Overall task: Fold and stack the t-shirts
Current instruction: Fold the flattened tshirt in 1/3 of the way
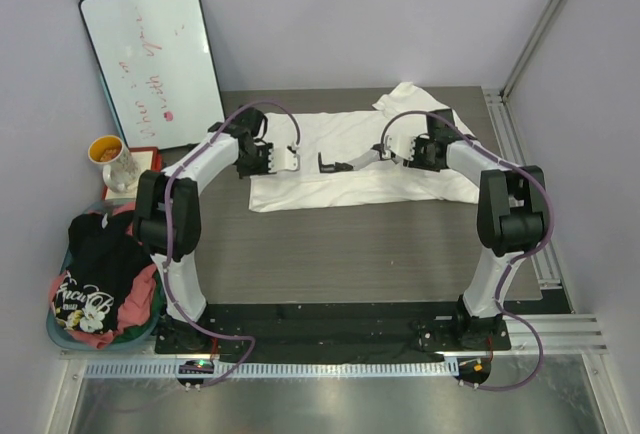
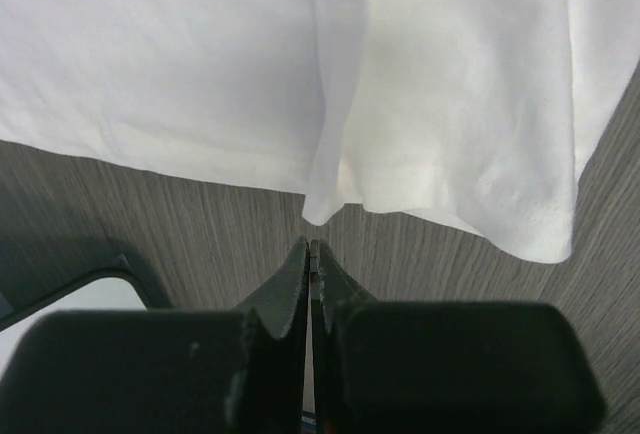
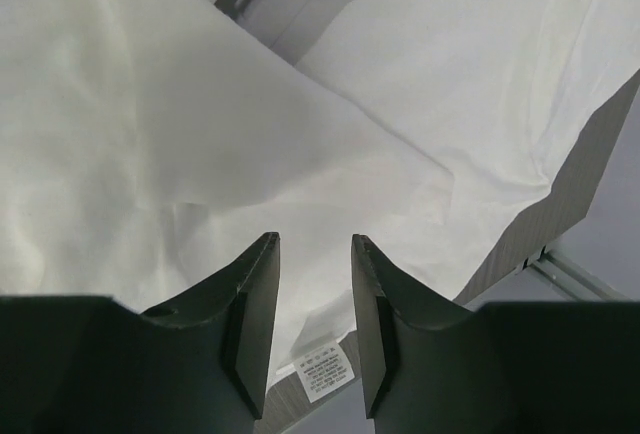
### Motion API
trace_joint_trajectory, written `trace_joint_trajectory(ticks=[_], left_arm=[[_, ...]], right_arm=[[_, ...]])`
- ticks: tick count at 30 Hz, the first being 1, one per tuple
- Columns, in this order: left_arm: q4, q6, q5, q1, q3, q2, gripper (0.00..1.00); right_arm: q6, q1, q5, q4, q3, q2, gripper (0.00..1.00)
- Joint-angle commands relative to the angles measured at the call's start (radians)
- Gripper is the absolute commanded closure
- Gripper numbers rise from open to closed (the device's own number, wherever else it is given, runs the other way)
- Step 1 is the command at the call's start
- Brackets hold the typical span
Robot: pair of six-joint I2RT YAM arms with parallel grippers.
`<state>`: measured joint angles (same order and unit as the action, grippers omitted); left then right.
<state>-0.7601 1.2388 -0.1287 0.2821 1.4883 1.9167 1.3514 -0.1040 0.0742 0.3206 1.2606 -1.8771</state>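
Shirt first: large white short-sleeved fabric t-shirt (image 1: 340, 184) lies flat across far-centre of grey wood-grain table (image 1: 350, 254), long side running L to R, one sleeve poking out toward far R corner. Near hem is straight-ish; fabric is wrinkled at R end. L wrist view shows two layers of it overlapping, w/ a fold edge running down to the hem and bare table below that.

L gripper (image 1: 293, 159) hangs over the shirt's L part. In its own view, L gripper (image 2: 309, 246) has jaws pressed together, tips touching, nothing between them; the hem sits just beyond the tips, apart from them.

R gripper (image 1: 385, 149) hangs over the shirt's R part, facing the L one, the two well apart. In its wrist view, R gripper (image 3: 315, 239) has jaws parted w/ a clear gap, no cloth pinched; white fabric lies under them, and a small printed care label (image 3: 323, 371) shows in the gap.

Other shirts: black fabric t-shirt w/ pale lettering (image 1: 85, 274) is heaped in teal-rimmed laundry basket (image 1: 52, 326) off the table's L edge, just beside L arm's base; pink-red fabric t-shirt (image 1: 142, 302) peeks out under it.

Beyond: white rectangular whiteboard w/ red scribble (image 1: 150, 64) leans at far L; white mug w/ orange contents (image 1: 108, 154) stands near its foot.
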Motion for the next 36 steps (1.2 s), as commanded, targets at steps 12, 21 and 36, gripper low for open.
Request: trace_joint_trajectory(ticks=[12, 21, 36], left_arm=[[-0.001, 0.002, 0.000, 0.000, -0.040, -0.048, 1.00], [0.005, 0.008, 0.012, 0.000, -0.048, -0.056, 1.00], [0.018, 0.016, 0.008, 0.000, -0.040, -0.041, 1.00]], right_arm=[[-0.064, -0.051, 0.090, 0.193, 0.111, -0.014, 0.53], [-0.087, -0.069, 0.088, 0.196, 0.128, -0.053, 0.52], [-0.103, -0.072, 0.093, 0.251, 0.143, -0.030, 0.49]])
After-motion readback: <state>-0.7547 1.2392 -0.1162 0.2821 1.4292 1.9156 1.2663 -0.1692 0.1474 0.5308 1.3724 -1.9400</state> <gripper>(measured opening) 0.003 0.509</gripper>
